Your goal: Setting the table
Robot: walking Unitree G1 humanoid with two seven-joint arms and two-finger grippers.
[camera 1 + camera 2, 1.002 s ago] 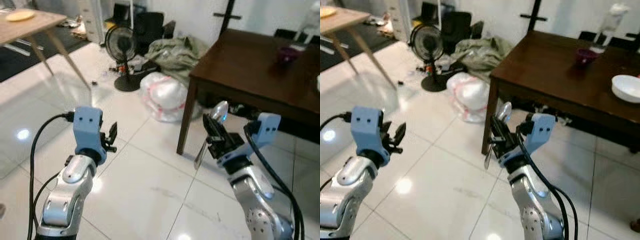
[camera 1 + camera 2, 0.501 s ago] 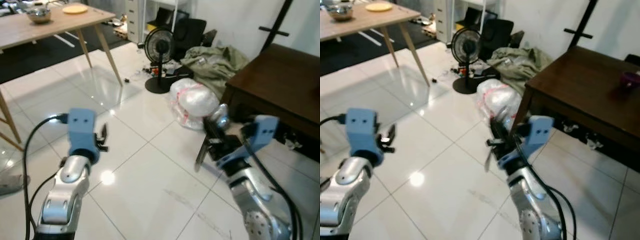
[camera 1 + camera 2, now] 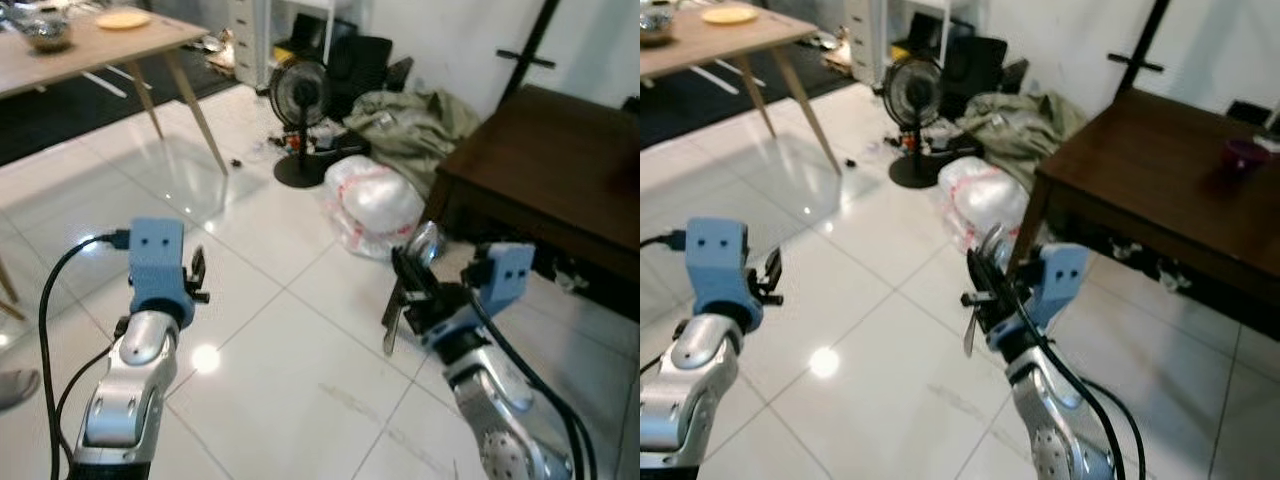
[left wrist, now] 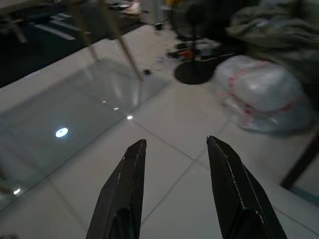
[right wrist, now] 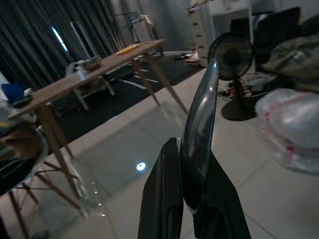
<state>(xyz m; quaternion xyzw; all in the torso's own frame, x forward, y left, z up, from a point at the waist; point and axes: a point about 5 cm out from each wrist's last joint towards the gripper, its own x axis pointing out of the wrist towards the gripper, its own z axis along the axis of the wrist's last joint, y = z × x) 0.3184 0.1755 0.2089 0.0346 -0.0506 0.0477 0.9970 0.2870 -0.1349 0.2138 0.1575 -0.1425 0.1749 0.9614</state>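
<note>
Right gripper (image 3: 408, 292) clamps a spoon (image 3: 404, 287); left gripper (image 4: 174, 191) open, empty. Ahead: fan (image 3: 300, 118), plastic bag (image 3: 373, 206), dark worktop (image 3: 560, 170).

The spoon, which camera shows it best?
The left eye view: the whole spoon shows, bowl up, handle hanging below the right gripper. The right eye view shows it smaller. The right wrist view has only its bowl, edge-on.

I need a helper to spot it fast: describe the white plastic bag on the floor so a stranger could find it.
Start at the dark brown table on the robot's right. On the white tiles beside its near corner leg lies the plastic bag, between the black floor fan and that leg. It is a bulging, shiny white bundle with red markings, unlike the dull olive heap of cloth behind it.
</note>
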